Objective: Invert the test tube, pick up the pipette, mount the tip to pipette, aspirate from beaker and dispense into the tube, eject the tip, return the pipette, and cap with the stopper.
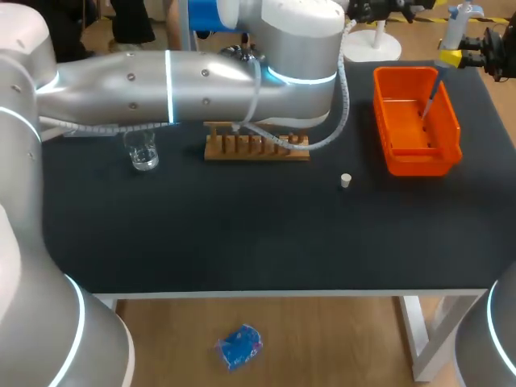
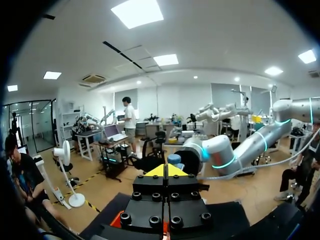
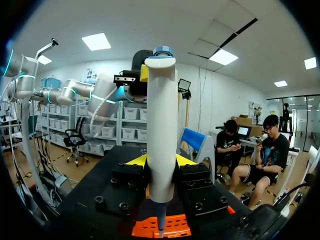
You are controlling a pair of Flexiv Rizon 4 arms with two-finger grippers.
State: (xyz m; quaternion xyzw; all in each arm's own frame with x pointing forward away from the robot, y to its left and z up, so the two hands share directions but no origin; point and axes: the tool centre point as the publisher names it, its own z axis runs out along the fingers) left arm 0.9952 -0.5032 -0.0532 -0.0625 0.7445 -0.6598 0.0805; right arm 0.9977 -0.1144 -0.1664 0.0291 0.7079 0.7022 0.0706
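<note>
Tip ejection is judged to be the step in hand: the pipette (image 3: 161, 125) is gripped upright from two sides by the right tool (image 3: 161, 161) and is hung over the bin (image 1: 381, 121), with a thin tip (image 1: 431, 98) seemingly on its lower end and pointed into the bin. Pick-up, mounting and liquid transfer are therefore taken as done, though no liquid can be made out. The pipette's return and the capping are left, since the stopper (image 1: 346, 181) lies loose on the tabletop (image 1: 242, 234) between the bin and the rack (image 1: 256, 149). The test tube cannot be found; the rack is partly hidden by the left arm. The left tool (image 2: 167, 170) is raised close to the pipette's top and clenched, with nothing seen between its yellow tips. The pipette is a smooth, pale plastic column tapered to a point. The bin is glossy orange plastic, rectangular and thin-walled. The stopper is a small, pale plug. The rack is slotted wood, and the beaker (image 1: 143, 151) beside it is clear glass. The tabletop is matt black.
</note>
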